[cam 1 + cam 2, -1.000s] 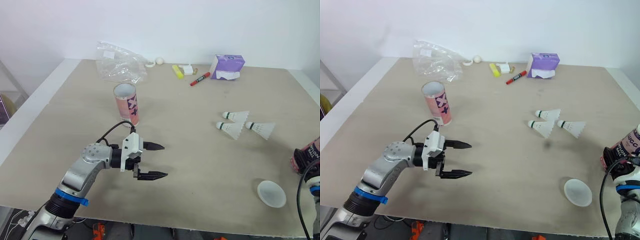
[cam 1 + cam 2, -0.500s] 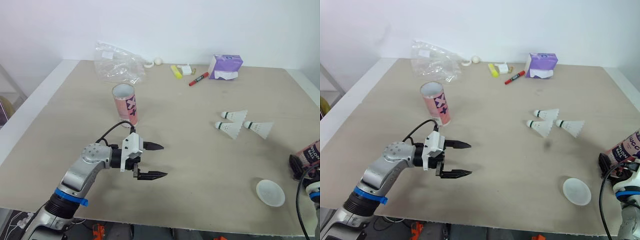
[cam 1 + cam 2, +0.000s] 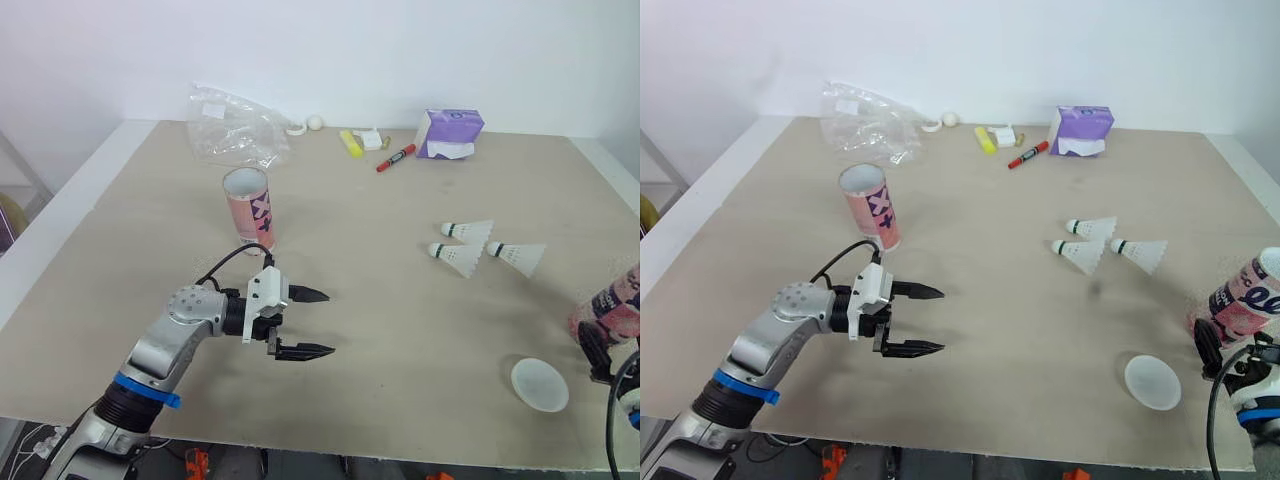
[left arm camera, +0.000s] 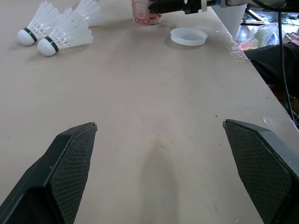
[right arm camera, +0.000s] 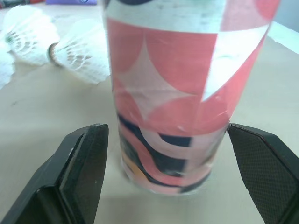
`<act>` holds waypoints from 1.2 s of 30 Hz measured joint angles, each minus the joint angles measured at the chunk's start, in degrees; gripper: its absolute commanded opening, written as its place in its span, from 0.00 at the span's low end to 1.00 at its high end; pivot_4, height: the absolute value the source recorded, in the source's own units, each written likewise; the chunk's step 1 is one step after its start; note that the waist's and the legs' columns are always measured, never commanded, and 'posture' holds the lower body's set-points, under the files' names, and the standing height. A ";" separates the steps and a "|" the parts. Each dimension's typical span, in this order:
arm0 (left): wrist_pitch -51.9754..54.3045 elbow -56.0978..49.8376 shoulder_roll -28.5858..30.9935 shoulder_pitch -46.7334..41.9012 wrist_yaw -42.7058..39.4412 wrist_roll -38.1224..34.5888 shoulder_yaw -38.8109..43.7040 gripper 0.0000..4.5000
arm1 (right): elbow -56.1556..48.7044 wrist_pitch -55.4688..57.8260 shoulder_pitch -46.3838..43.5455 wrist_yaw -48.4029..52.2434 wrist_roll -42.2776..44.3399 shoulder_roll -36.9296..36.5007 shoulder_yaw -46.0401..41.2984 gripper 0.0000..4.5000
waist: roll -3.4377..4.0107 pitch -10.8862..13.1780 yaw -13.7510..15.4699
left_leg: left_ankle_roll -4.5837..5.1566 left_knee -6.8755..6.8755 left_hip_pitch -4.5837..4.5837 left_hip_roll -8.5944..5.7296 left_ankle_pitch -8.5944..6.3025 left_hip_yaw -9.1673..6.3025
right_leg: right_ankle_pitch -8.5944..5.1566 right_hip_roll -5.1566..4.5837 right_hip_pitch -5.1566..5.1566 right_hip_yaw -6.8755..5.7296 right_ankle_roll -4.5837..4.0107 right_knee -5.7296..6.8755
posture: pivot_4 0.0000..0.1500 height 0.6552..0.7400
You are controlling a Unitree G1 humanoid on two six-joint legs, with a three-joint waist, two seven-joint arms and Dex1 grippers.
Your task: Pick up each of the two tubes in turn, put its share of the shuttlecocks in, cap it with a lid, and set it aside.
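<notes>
Fingers spread wide, the right gripper (image 5: 166, 130) straddles the pink tube (image 3: 1247, 298) at the near right edge of the table (image 3: 380, 300), where an off-centre squeeze could tip it over the side. The left gripper (image 3: 328, 322) hovers wide open at near left. A second ago the tube leaned; it now stands closer to upright.

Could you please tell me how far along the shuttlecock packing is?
Done: the right tube is filled, capped and set down. Three shuttlecocks lie loose, the lid sits on the table, and the left tube stands open. In hand: the right gripper, open, flanks the right tube; the left gripper is open and empty. Remaining: filling, capping and setting aside the left tube.
</notes>
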 measured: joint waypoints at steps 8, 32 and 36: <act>-1.34 1.79 -1.08 -0.41 1.05 1.30 0.03 1.00 | -6.29 0.80 12.42 9.82 2.51 -2.44 -3.99 0.98 | -0.01 0.01 0.04 | -0.10 -0.02 -0.09 0.00 -0.09 0.02 | -0.09 -0.03 -0.15 0.00 -0.02 0.00 | 1.00 1.00; 7.82 -6.60 -6.04 10.79 35.11 4.79 15.59 1.00 | -5.02 -0.44 -27.17 34.06 -1.71 -11.25 33.02 0.98 | -0.53 0.35 1.70 | -0.19 0.01 -0.32 -0.03 -0.15 -0.25 | -0.03 0.09 -0.18 -0.13 0.36 0.01 | 1.00 1.00; 10.52 -6.06 -8.22 10.55 41.93 4.89 18.44 1.00 | -1.98 -2.23 -29.33 35.81 -3.10 -10.41 34.73 0.98 | -0.54 0.35 1.62 | -0.21 0.09 -0.23 -0.03 -0.12 -0.23 | 0.03 0.09 -0.08 -0.13 0.30 0.00 | 1.00 1.00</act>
